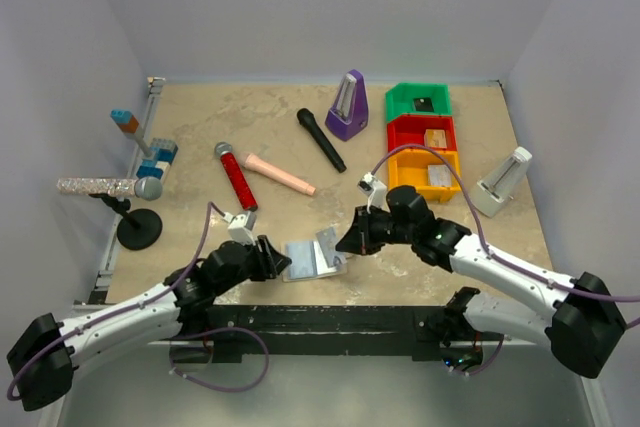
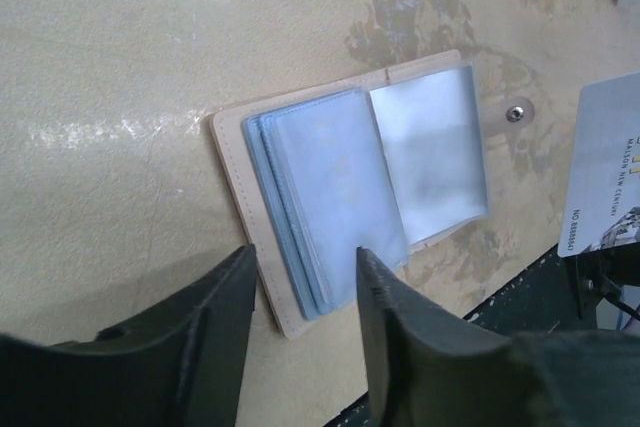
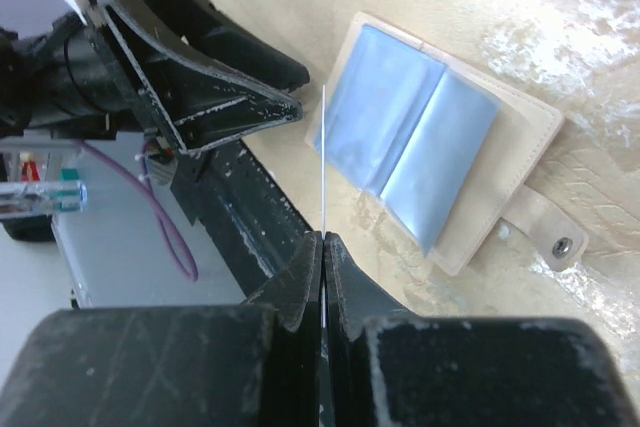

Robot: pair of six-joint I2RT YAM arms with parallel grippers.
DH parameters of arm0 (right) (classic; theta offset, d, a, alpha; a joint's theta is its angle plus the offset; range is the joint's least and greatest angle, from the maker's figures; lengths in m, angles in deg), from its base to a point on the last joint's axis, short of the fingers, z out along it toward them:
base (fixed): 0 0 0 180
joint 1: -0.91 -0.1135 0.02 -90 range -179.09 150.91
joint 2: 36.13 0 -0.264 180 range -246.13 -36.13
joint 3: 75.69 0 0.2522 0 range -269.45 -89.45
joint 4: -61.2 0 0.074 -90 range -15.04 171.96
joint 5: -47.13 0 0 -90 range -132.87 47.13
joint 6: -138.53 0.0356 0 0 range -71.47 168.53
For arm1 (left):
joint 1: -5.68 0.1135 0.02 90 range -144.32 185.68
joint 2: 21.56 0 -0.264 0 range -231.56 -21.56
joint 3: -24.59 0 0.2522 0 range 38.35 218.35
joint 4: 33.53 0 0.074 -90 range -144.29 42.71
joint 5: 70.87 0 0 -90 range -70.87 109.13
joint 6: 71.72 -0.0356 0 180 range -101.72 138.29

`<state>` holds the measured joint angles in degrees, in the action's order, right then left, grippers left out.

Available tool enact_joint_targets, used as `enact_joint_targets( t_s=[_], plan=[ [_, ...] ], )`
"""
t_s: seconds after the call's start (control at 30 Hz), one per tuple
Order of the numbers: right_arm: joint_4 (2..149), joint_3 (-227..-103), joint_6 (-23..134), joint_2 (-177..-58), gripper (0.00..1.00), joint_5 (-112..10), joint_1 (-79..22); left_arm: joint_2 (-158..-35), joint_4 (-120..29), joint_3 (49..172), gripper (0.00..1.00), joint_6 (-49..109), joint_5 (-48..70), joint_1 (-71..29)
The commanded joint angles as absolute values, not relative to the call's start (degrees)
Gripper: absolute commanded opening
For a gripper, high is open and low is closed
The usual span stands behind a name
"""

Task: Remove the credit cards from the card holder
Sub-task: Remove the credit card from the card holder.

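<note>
Pinching one card (image 3: 323, 157) edge-on in the right gripper (image 3: 323, 239), clear of the unfolded holder (image 3: 505, 172), with left gripper (image 2: 305, 267) parted, empty; any cards left inside, unclear.

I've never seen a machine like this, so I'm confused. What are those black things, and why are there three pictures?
Those are two robot arms bolted to a table. The big picture looks down from above. The other two come from little cameras on each arm's wrist. On the table lie an open card holder, a black microphone, a purple metronome and coloured bins. The right hand is shut, pinching one credit card. The left hand is open at the card holder's edge.
</note>
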<state>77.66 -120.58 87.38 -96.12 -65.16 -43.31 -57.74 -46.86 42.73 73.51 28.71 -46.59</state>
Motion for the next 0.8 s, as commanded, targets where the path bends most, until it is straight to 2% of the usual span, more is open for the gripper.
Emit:
enact_joint_targets(
  t_s=[0.0, 0.17, 0.27, 0.4, 0.53, 0.77],
  plan=[
    [88.65, -127.67, 77.2, -94.76, 0.0, -72.03, -43.29, -53.12, -51.77, 50.03, 0.57, 67.52, 26.52, -46.71],
    [95.6, -130.58, 70.6, -92.3, 0.0, -81.7, -43.29, -47.85, -51.77, 55.92, 0.75, 60.83, 19.4, -46.62],
    [100.35, -132.16, 66.91, -90.89, 0.0, -86.1, -43.38, -45.21, -50.03, 57.42, 0.8, 57.49, 13.27, -46.44],
    [104.49, -133.74, 62.95, -89.22, 0.0, -90.06, -43.65, -45.72, -40.28, 56.46, 0.8, 56.34, 2.19, -46.44],
    [104.93, -134.71, 61.36, -88.78, 0.0, -94.11, -44.26, -51.25, -33.68, 56.19, 0.73, 57.66, -6.78, -46.44],
    [104.23, -135.59, 61.27, -90.36, 0.0, -95.96, -45.93, -54.51, -27.78, 54.96, 0.72, 59.24, -9.52, -46.44]
  ],
)
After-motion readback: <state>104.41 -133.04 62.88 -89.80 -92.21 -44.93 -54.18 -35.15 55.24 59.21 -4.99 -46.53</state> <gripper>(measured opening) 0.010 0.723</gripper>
